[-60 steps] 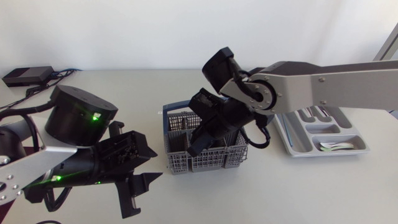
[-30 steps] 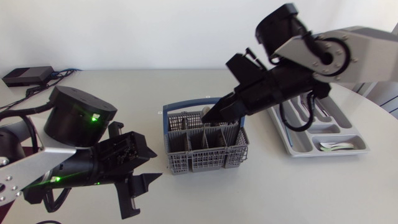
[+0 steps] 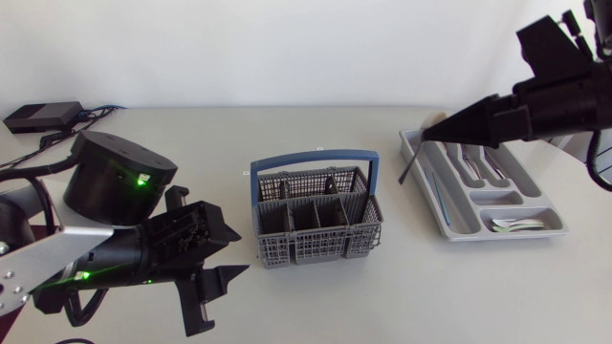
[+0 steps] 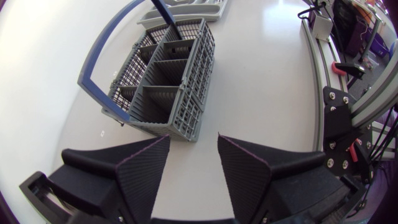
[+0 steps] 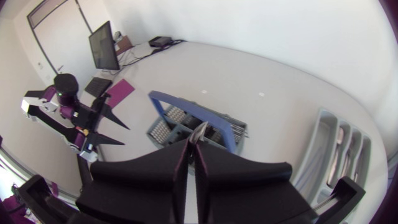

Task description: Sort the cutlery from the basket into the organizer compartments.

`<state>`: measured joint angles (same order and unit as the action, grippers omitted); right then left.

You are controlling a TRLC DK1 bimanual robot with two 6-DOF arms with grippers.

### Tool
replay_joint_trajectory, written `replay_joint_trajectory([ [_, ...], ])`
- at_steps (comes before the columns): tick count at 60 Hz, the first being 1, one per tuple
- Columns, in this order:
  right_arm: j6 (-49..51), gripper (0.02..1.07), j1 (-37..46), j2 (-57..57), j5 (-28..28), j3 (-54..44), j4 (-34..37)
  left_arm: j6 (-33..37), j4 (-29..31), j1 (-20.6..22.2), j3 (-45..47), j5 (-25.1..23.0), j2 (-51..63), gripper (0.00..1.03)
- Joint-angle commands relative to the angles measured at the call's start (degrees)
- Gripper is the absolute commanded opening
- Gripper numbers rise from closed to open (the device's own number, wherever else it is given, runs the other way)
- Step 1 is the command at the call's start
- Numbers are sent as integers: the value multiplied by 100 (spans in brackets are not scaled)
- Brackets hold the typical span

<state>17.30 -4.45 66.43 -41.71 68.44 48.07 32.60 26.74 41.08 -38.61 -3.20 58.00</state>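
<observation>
A slim piece of cutlery [image 3: 408,168] is pinched between the pressed-together fingers of the right gripper [image 3: 432,132]; its dark handle is seen hanging down and slightly tilted, off the table, over the organizer's [image 3: 497,235] rim nearest the basket; from the right wrist view only a pale, pointed metal end [image 5: 199,132] is shown poking out between the fingers, so it is perhaps a knife, though the kind cannot be told for sure. The grey wire basket [image 3: 316,241] with its upright blue handle is set mid-table; the held piece is found at about two o'clock from it, and the grey organizer at three o'clock, well apart from it; pale spoons [image 3: 516,225] are laid in the organizer's near cross compartment, and dark-handled pieces [image 3: 475,164] in its long ones. The left gripper [image 3: 239,253] is held low at eight o'clock from the basket, its fingers spread with nothing between them [image 4: 194,149]; the basket [image 4: 186,93] is seen just ahead of it.
</observation>
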Motion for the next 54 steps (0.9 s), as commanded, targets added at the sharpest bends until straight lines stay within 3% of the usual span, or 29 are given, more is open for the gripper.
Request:
replay_joint_trajectory([
  [1, 740, 8, 691, 27, 208, -481, 141, 10, 24, -12, 82, -67, -69, 54],
  [13, 1865, 8, 1930, 291, 911, -1079, -211, 18, 24, -4, 11, -67, -25, 54],
  [28, 2585, 8, 3099, 1135, 1754, -1562, -1758, -8, 24, 49, -112, -75, 107, 54],
  [54, 3218, 8, 3565, 2488, 2906, -1808, -3849, -70, 130, 67, -252, -58, 150, 54],
])
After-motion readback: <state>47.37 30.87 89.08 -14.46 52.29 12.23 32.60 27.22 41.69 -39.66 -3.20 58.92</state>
